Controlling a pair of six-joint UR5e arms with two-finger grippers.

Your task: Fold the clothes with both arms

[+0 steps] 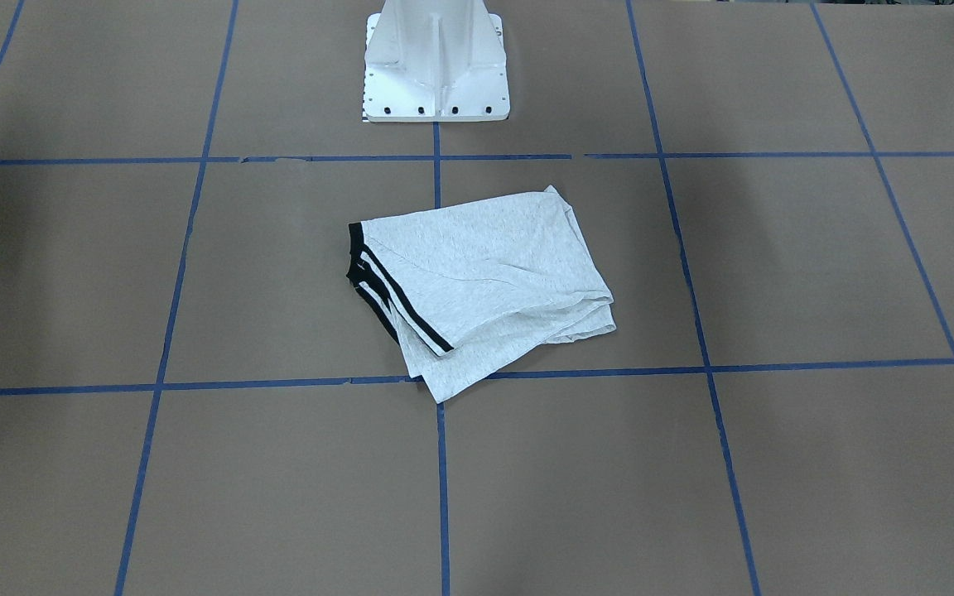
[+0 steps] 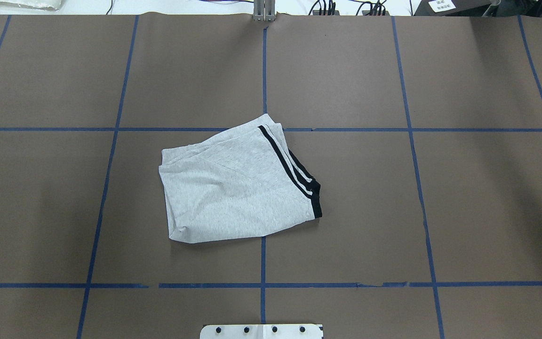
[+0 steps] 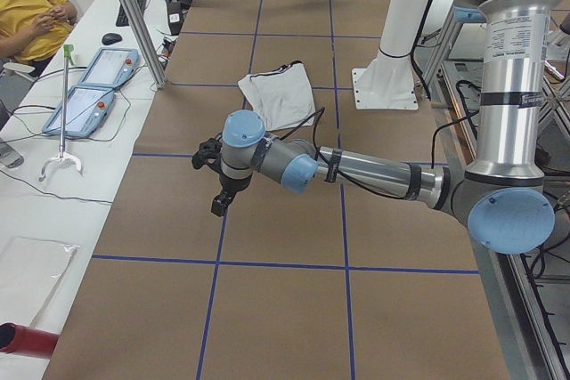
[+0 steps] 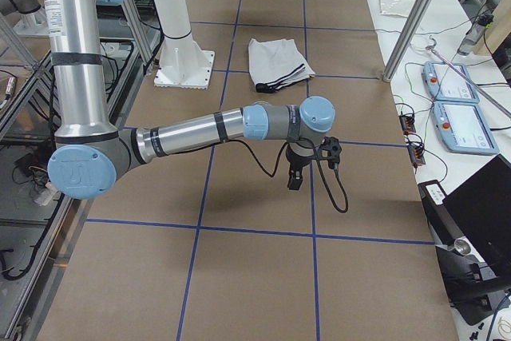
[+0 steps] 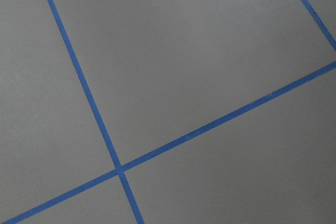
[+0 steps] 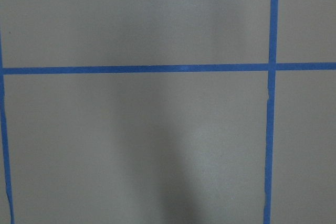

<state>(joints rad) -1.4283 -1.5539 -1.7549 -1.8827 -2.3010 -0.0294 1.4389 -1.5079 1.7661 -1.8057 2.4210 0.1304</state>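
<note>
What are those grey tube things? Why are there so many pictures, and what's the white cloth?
They are two robot arms: the left arm and the right arm. Each ends in a two-finger pincer, the left gripper and right gripper. Six cameras look at once: one above, one across the table, one at each end, one on each wrist. The wrist ones see brown table, blue tape and, in the left one, a white corner. The cloth is a grey T-shirt, folded, in the middle. Neither gripper touches it.

One grey T-shirt (image 2: pixel 233 188), two robot arms (image 3: pixel 374 169), one white pedestal (image 1: pixel 436 66), two teach pendants (image 4: pixel 471 128), one person (image 3: pixel 27 6).
</note>
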